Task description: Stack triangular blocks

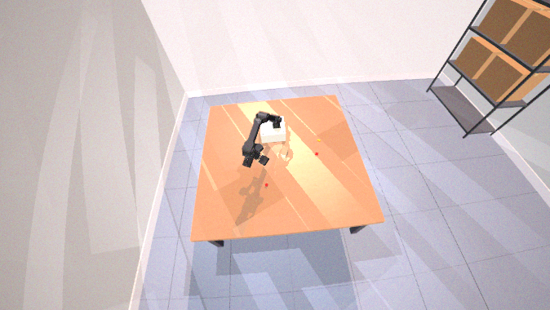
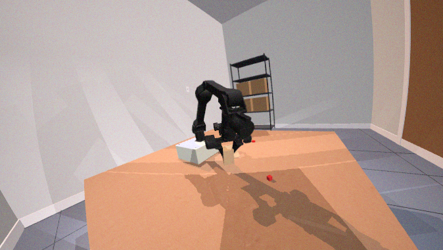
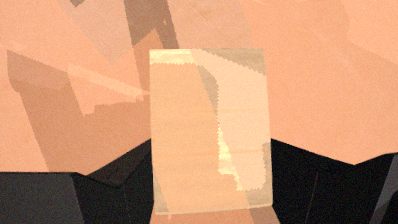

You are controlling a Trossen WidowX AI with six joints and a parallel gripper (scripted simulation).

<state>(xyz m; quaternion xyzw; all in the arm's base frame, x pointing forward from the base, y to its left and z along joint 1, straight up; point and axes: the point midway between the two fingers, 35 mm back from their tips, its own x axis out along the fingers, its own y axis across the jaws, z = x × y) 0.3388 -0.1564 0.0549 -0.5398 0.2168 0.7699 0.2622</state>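
A pale wooden triangular block [image 2: 228, 156] [image 3: 210, 125] is held between my fingers. One broad face of it fills the middle of the wrist view. My gripper [image 2: 229, 152] [image 3: 205, 144] is shut on it. How high its lower end is above the table cannot be told. The other pale block [image 1: 285, 154] [image 2: 237, 154] lies on the table near the white box; in the exterior view it is partly hidden behind the held block and my fingers. It does not show in the wrist view. In the top view the arm hides the held block.
The arm stands on a white box [image 1: 273, 138] [image 2: 187, 154] on the wooden table [image 1: 326, 204] [image 2: 158, 210]. A small red cube [image 1: 266, 184] [image 2: 269, 177] lies on the near side. Another red piece [image 1: 317, 153] [image 2: 253, 141] and a yellow piece [image 1: 319, 140] lie farther off.
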